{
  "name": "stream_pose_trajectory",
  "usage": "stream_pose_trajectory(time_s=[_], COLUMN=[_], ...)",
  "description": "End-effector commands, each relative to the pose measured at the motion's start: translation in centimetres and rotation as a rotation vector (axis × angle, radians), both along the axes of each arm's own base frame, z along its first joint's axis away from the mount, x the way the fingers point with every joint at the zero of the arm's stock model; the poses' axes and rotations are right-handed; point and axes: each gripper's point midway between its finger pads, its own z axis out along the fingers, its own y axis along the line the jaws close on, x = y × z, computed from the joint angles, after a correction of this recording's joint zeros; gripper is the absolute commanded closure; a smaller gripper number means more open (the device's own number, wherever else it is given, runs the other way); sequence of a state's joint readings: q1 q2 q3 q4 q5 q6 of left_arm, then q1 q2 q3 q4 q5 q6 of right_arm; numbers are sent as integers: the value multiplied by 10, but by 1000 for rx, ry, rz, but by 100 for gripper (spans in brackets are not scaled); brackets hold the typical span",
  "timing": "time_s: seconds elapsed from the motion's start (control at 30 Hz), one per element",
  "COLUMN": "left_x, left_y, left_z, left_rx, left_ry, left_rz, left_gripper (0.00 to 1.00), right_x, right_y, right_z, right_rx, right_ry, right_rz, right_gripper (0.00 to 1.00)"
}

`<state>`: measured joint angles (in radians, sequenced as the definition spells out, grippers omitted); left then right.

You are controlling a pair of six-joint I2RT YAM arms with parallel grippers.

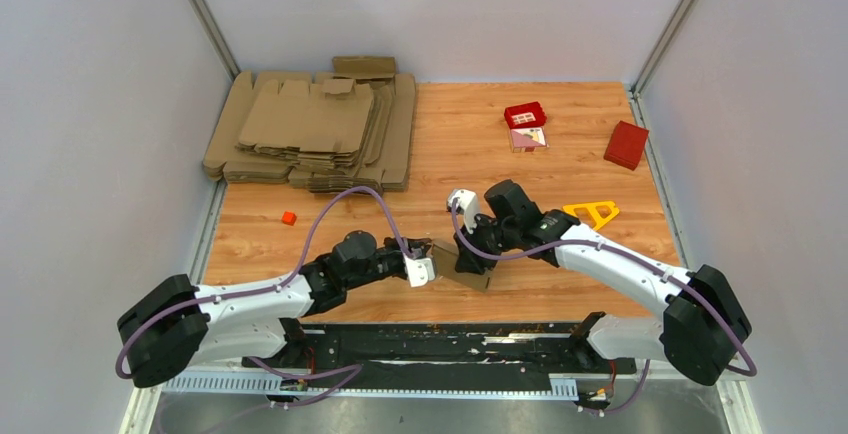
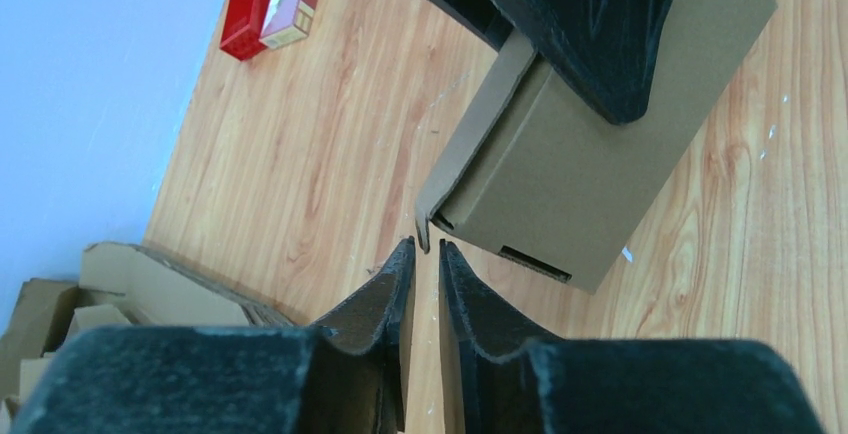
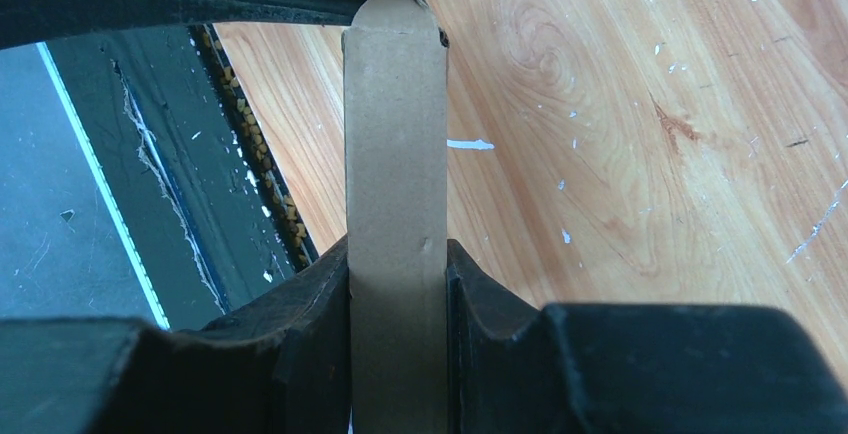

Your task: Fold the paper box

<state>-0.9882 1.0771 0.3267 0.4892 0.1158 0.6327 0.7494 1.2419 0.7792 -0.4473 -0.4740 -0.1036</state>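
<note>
Upper left of the overhead view, a pile of flat cardboard blanks (image 1: 310, 129) lies plain and unprinted, with a small orange block (image 1: 288, 218) below it. At lower centre the left gripper (image 1: 425, 266) meets the paper box (image 1: 462, 266), a plain brown, part-folded carton with one loose end flap. The jaws are nearly together at that flap's tip, and I cannot tell if they pinch it. The right gripper (image 1: 470, 239) is clamped on the box's narrow side, hiding part of it. Upper right, a red carton (image 1: 525, 116) has a printed label too small to read.
</note>
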Motion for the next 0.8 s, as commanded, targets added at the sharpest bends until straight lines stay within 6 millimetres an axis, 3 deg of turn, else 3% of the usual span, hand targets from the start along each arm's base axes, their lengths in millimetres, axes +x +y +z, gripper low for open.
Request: stream_pose_trajectory(time_s=[0.0, 0.4, 0.53, 0.77], left_x=[-2, -7, -2, 3], left_y=[-15, -20, -22, -22], left_z=[31, 31, 35, 31], left_rx=[-81, -93, -100, -108], left_ry=[-20, 18, 45, 107], left_rz=[-37, -59, -31, 25], left_gripper=[81, 83, 100, 100], right_x=[8, 7, 5, 11], right_y=[10, 11, 13, 15], right_z=[15, 13, 10, 3], right_rx=[46, 36, 28, -16], right_ry=[-28, -38, -46, -94], right_rz=[5, 10, 20, -1], right_gripper=[82, 83, 83, 83])
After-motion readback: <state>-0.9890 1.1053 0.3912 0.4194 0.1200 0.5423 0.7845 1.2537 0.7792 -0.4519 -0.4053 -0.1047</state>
